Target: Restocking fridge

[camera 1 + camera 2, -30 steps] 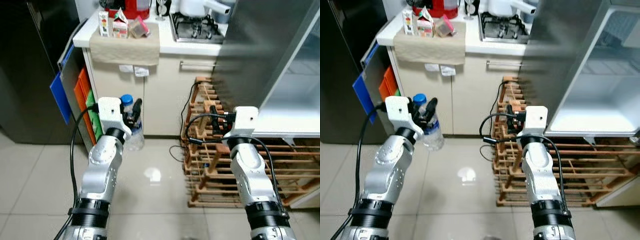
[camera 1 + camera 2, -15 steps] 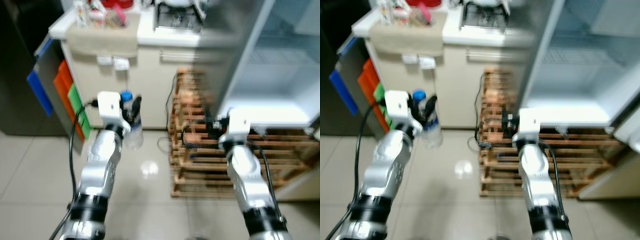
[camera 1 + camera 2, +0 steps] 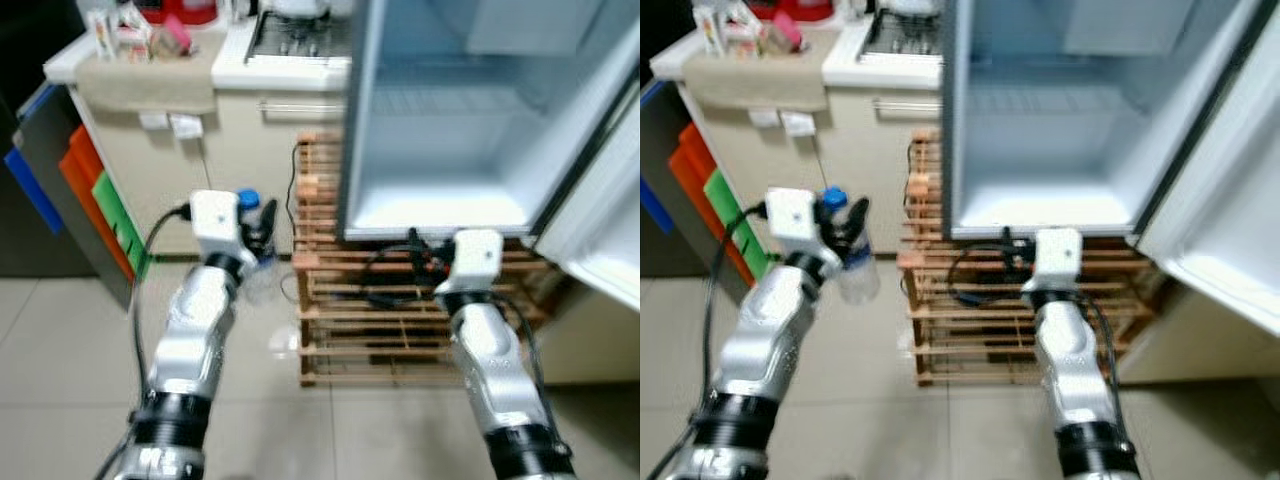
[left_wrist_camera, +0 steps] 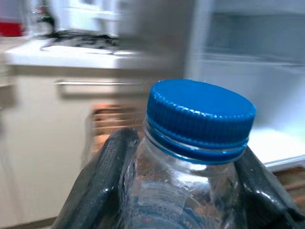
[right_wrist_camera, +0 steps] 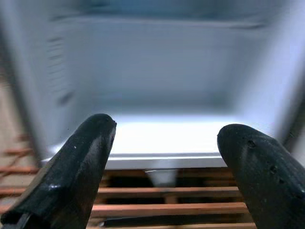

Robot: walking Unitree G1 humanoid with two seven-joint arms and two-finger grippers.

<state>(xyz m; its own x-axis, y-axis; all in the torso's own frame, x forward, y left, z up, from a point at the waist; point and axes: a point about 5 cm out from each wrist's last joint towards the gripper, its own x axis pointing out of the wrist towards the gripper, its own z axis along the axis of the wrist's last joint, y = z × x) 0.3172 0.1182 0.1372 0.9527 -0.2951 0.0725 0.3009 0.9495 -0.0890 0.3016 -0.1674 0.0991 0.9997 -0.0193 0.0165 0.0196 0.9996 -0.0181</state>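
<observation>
Clear plastic water bottle (image 3: 852, 262) w/ blue cap (image 4: 200, 113) is riding in the left gripper (image 3: 843, 232), black fingers (image 4: 102, 179) pressing on both sides of its shoulder just under the cap, so clamped on the bottle, upright, out left of the fridge (image 3: 440, 110) & apart from it. Judging by looks: thin-walled, smooth, prob. a bit slippery & squashy if squeezed hard; if full, the weight is hanging below the grip, so holding near the neck ridge seems the safer spot. Fill level is hard to read, body is blurred. Right gripper (image 5: 162, 162) is pointing at the fridge's open lower compartment, fingers spread wide apart, holding nothing. Fridge is standing open on a wooden slatted rack (image 3: 390, 310), door (image 3: 1230, 200) swinging out to the right, interior looking bare white. Counter (image 3: 200, 70) w/ cartons & a stove is sitting behind, left. Hard to tell: shelves inside are washed out; door's inner side is cut off at frame edge; cables under the fridge are a dark tangle.
</observation>
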